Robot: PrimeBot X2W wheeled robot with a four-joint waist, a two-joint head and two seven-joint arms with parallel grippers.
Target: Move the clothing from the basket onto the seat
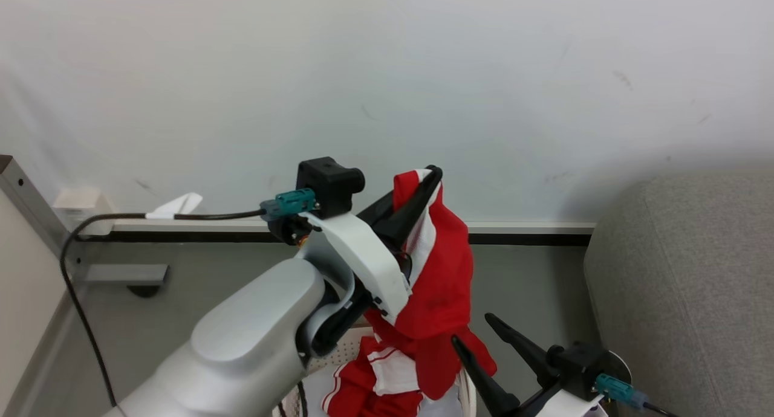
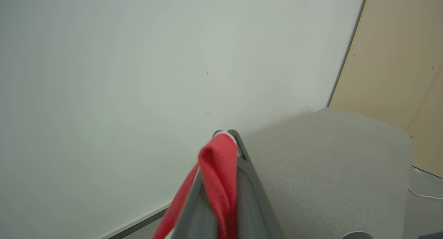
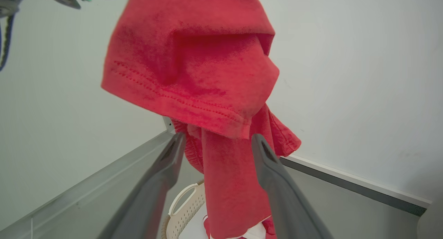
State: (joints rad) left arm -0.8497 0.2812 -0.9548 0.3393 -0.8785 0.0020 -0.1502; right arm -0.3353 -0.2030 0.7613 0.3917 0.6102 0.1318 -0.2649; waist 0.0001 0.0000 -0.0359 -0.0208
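My left gripper [image 1: 430, 174] is raised high and shut on a red garment of the clothing [image 1: 440, 296], which hangs from its tips with a white band showing. In the left wrist view the red cloth [image 2: 218, 166] is pinched between the closed fingers. Its lower end dangles over the basket [image 1: 338, 352], where more red-and-white clothing [image 1: 369, 387] lies. My right gripper [image 1: 471, 330] stands open beside the hanging hem. In the right wrist view the hanging garment [image 3: 193, 65] drops in line with the gap between the open fingers [image 3: 174, 152]. The grey seat [image 1: 683, 284] is at the right.
A white wall [image 1: 484, 72] with a dark baseboard [image 1: 532, 239] runs behind. A black cable [image 1: 78, 284] and a metal frame [image 1: 24, 193] are at the left. Grey floor [image 1: 532, 290] lies between the basket and the seat. A beige panel [image 2: 391, 59] stands behind the seat.
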